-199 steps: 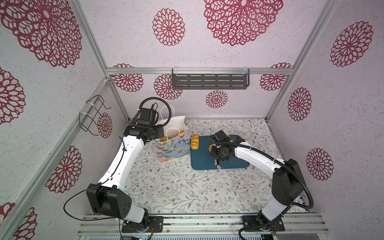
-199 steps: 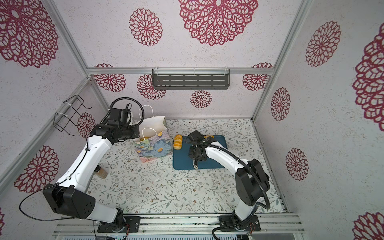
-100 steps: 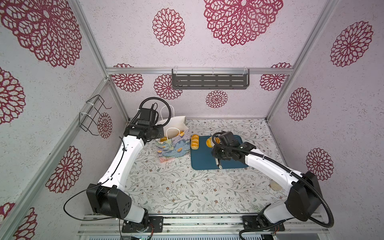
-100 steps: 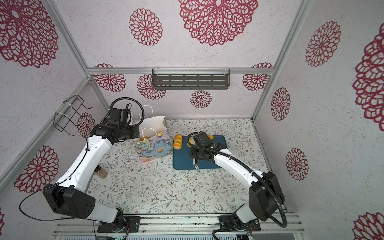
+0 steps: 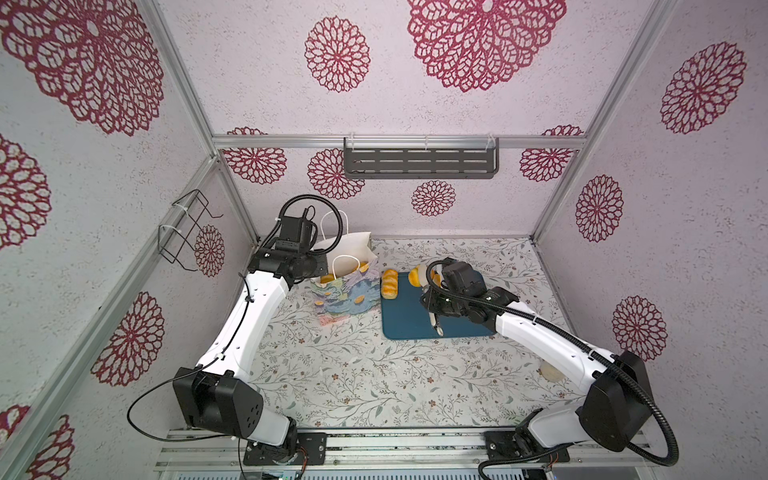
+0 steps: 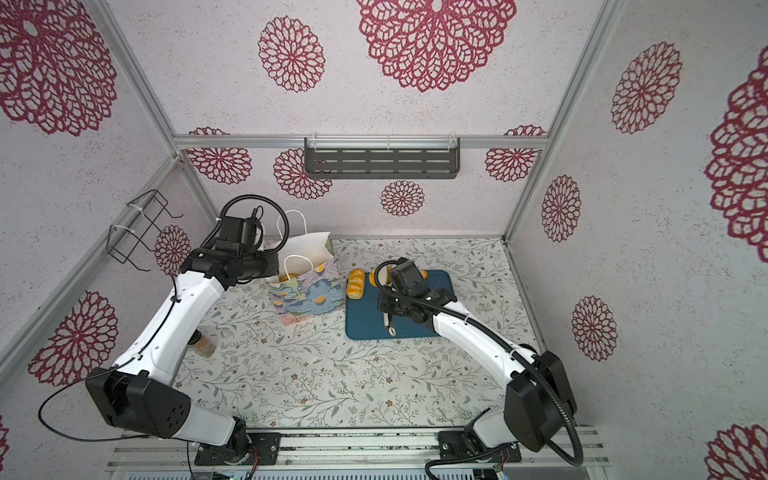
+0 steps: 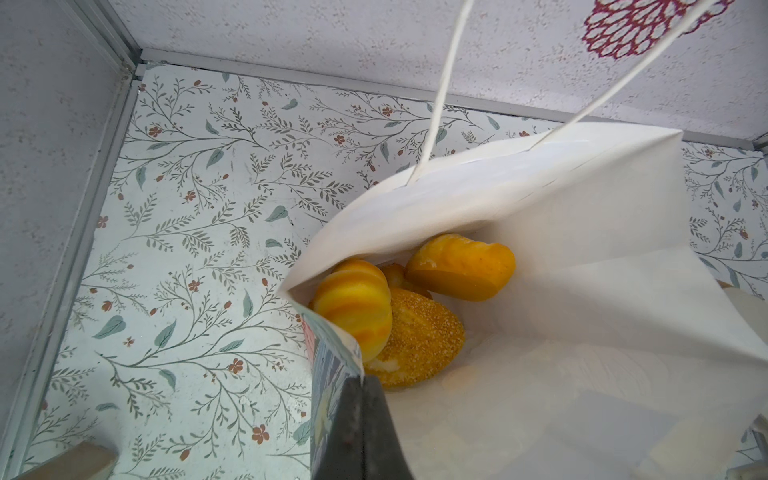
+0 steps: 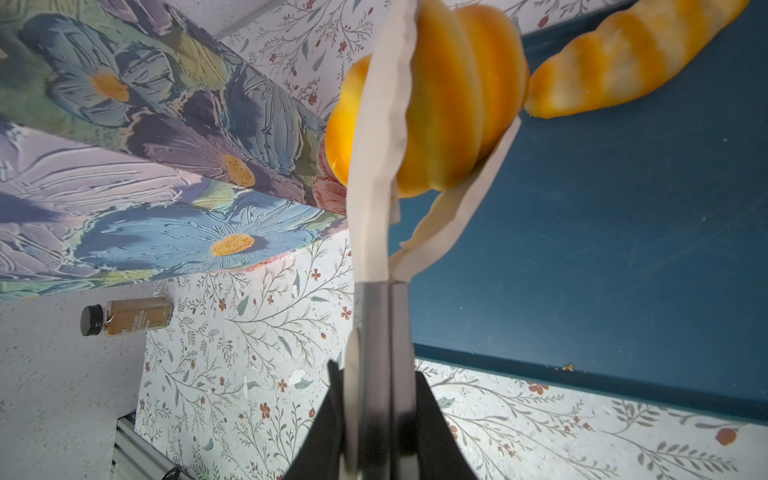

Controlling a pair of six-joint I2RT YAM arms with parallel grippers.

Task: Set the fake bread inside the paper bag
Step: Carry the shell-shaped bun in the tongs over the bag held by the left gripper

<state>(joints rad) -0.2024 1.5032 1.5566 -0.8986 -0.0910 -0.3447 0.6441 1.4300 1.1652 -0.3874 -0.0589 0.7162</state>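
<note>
Right wrist view: the right claw (image 8: pixel 376 374) is pressed together on cream tongs (image 8: pixel 374 199), which pinch a striped roll (image 8: pixel 453 104) just beside the bag (image 8: pixel 145 145). The left claw (image 7: pixel 359 399) pinches the bag rim; some bread (image 7: pixel 419 340) lies inside. Carrying step, I judge; next the roll must go over the bag mouth. Beside the bag: teal tray (image 8: pixel 623 249) on floral bench (image 5: pixel 353 374), flowered walls (image 5: pixel 291 104).

Bright, even light; soft shadows on the worktop (image 5: pixel 353 386). Both top views bow at the edges. The paper bag (image 7: pixel 561 395) glares white inside; the right gripper (image 8: pixel 376 415) blurs close up.
</note>
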